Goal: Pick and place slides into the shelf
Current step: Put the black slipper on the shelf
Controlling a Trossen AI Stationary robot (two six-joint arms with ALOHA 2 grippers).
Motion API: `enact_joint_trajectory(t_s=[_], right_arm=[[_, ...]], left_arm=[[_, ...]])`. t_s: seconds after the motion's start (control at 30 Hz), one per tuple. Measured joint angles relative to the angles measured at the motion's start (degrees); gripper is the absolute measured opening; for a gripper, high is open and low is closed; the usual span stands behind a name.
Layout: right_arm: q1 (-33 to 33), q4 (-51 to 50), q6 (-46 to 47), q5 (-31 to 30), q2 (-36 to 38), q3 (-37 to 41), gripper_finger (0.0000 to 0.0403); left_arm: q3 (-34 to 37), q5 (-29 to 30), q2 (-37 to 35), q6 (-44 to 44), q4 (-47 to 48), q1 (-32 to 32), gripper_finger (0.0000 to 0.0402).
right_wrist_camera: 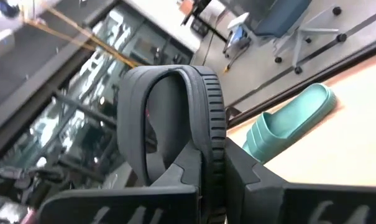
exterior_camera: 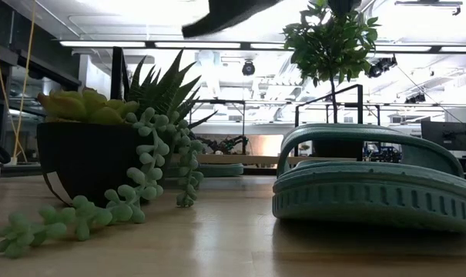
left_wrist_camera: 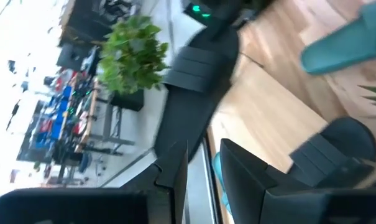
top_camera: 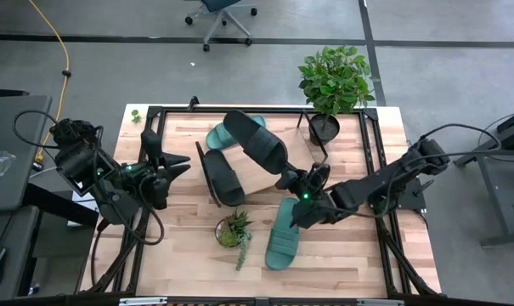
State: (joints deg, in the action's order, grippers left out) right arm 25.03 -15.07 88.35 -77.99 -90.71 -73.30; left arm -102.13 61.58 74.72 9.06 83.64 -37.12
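Wood tabletop (top_camera: 341, 263) fills the high view; on it, mid-table, sits the slanted light-wood shelf (top_camera: 261, 177) w/ thin black end frames; tall potted plant (top_camera: 335, 81) at the far right corner.

Slides next: raised black slide (top_camera: 255, 140) hangs over the shelf, heel pointing to the far left, toe end in the right gripper (top_camera: 292, 180); right wrist view shows those fingers pressed tight on the sole's edge, strap arching up in front of the cam. Second black slide (top_camera: 223, 177) lies at the shelf's left end; far teal slide (top_camera: 221, 134) peeks out behind it, partly hidden by the raised one; near teal slide (top_camera: 284, 234) lies on bare table in front, not on the shelf. Small succulent pot (top_camera: 232, 229) just beside it.

Left gripper (top_camera: 178, 166) hovers near the second black slide, fingers a little apart, nothing between them.

Step in hand, I'd judge: setting the raised slide down. To do it well: swing it parallel w/ the second black slide; lower it sole-flat onto the bare board just beside that one, not overlapping; let go only once it rests, since the slope could let it slip; keep the left arm clear.
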Motion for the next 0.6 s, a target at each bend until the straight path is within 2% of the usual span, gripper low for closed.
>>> enact_joint_trajectory(t_s=[0.23, 0.6], right_arm=[[0.1, 4.7, 6.3, -3.7, -5.8, 0.0, 0.0005], [-0.3, 18.0, 7.2, -7.3, -14.0, 0.0, 0.0005]], left_arm=[[0.0, 1.8, -1.2, -4.8, -0.1, 0.0, 0.0085], [0.0, 1.7, -4.1, -8.3, 0.0, 0.0, 0.0085]])
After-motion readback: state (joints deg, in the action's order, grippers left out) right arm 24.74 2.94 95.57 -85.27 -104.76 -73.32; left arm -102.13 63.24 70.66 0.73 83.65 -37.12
